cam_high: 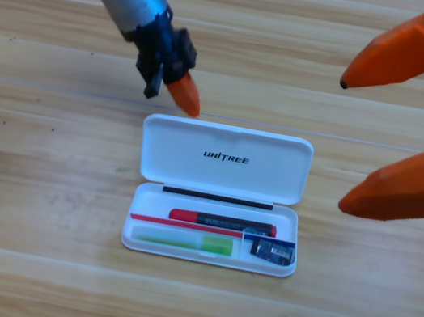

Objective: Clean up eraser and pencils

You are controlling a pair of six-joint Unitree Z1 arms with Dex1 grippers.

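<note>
Orange-jawed left pincer [184,94] hanging just above the upper left corner of the raised lid of the white UNITREE case [228,141], pointing down and to the right; only one orange jaw showing, so cannot tell whether apart or together, nothing seen in it. Right pincer [344,145] large at the right edge, jaws spread wide apart and empty, lower jaw near the lid's right side. Inside the open case's tray: red and black pencil [221,222] lying flat along the upper part, light green pencil [185,241] below it along the front wall, navy-black eraser [273,252] in the right-hand corner beside the green one. Wooden worktop [30,258] under all
</note>
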